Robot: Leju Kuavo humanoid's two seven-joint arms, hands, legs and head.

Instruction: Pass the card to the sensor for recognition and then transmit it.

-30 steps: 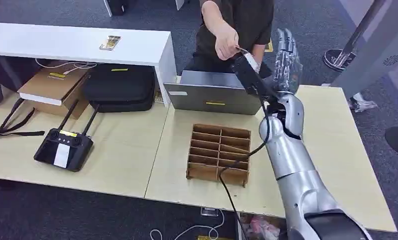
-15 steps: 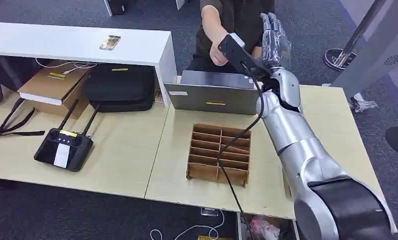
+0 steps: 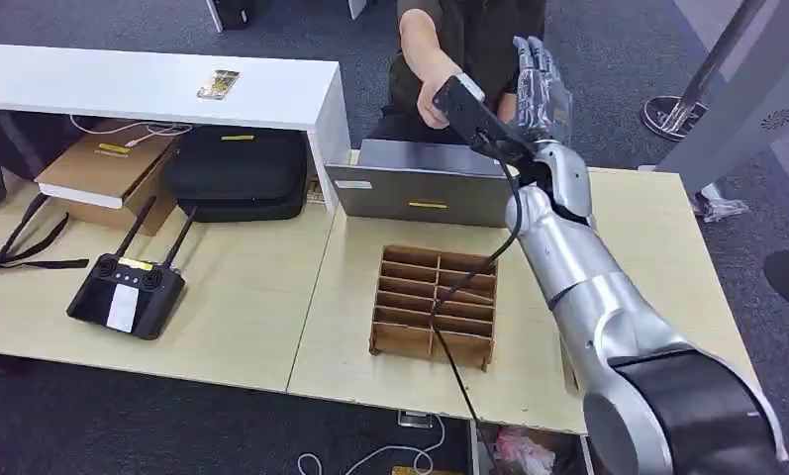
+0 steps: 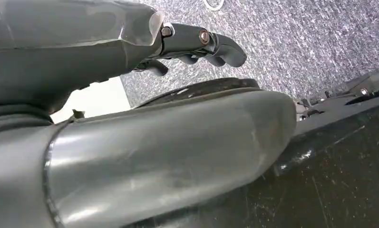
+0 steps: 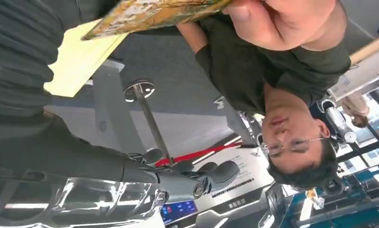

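Right robot hand [image 3: 541, 84] raised, fingers apart and empty; person's hand [image 5: 292, 21] holds card [image 5: 154, 12].

Silver right arm [image 3: 588, 287] is showing dark grey fingers on the right hand [image 3: 541, 84]. Card [image 5: 154, 12] in the person's hand [image 5: 282, 21] is showing a yellow-brown mottled print. Person is wearing a dark top [image 5: 254, 71]. Tables [image 3: 242, 307] are looking pale yellow-beige, shelf [image 3: 123, 84] white. Slotted divider box [image 3: 435, 307] is brown. Laptop [image 3: 420, 183] is grey with a yellow sticker. Controller [image 3: 125, 292] is black with a white label. Bag [image 3: 237, 173] is black, carton [image 3: 108, 173] tan. Carpet [image 3: 172, 426] is dark grey, speckled.
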